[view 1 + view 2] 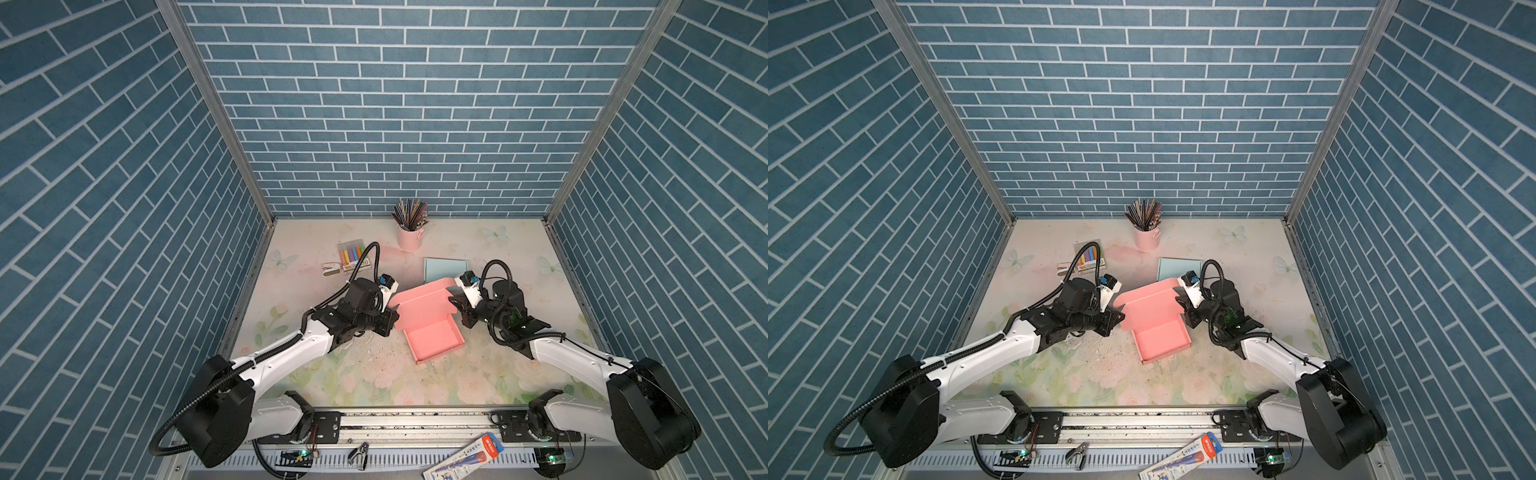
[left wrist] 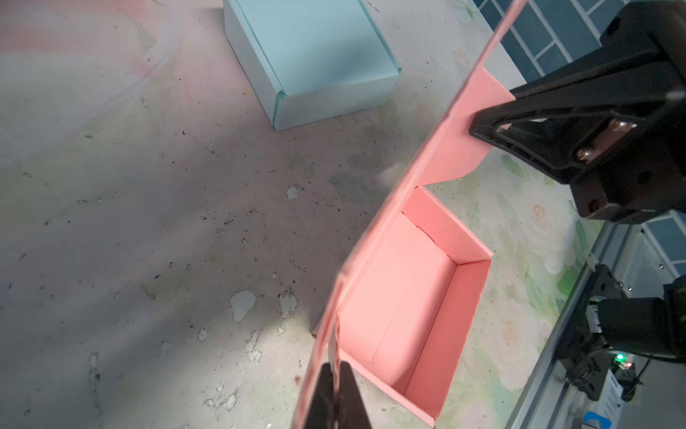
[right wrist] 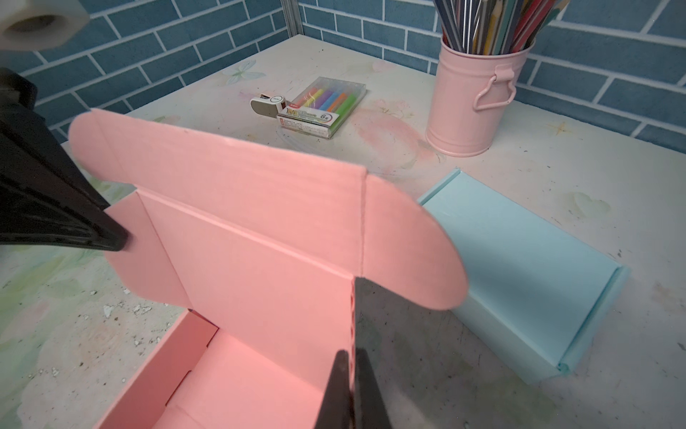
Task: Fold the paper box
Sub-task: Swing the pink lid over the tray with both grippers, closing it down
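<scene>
Pink corrugated paper box sits mid-desk between your two arms, its tray open upward and its lid raised at the far side. In both top views you see each pincer meeting a side flap of that lid, but the fingertips are too small there to judge.

The wrist views settle it. Your left pincer is clamped on the left flap, which runs edge-on between the black fingers. Your right pincer is pinched on the right flap's edge in the same way. Each wrist view also shows you the opposite pincer gripping across the lid.

Only the right wrist view lets you read the containers clearly. The pink metal bucket holds a bundle of coloured pencils, and the clear plastic case holds a row of coloured markers. The closed pale blue paper box lies near the lid's far side on the floral desk.
</scene>
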`<state>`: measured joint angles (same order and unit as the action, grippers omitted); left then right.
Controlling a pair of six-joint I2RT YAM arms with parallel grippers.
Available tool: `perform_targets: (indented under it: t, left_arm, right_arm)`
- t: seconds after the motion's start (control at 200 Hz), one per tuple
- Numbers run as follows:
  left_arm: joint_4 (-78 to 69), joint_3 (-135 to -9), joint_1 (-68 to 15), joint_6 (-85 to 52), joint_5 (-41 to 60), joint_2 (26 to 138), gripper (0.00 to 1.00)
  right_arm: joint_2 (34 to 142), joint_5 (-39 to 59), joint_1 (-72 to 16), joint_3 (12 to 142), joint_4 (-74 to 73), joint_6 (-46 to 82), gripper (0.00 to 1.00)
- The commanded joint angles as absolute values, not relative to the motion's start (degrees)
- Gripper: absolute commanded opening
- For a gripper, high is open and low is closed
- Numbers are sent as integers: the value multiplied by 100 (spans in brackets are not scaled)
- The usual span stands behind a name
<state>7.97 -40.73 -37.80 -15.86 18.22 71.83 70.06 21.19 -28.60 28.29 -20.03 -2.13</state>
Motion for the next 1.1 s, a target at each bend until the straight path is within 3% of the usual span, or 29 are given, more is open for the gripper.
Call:
perform_targets:
  t: [0.0,0.5,0.775,1.095]
  left_arm:
    - [1029,-4110,-3820,-1565,1618,7058,1]
    - [870,-4958,-3815,-1847,884,7672,0]
    - [191,-5014,-3815,-1994,345,8004,0]
    - [-184,-4998,-3817,-1773,35,7951,0]
  right_arm:
    - [6856,2021,-2839,2777,-1991,-109,0]
    - [7027,1413,-3546,3168,-1876,-31,0]
    - [7610,962,-3853,3642,-1758,308,8]
    - [7893,1138,-3893,3937,-1803,478,11]
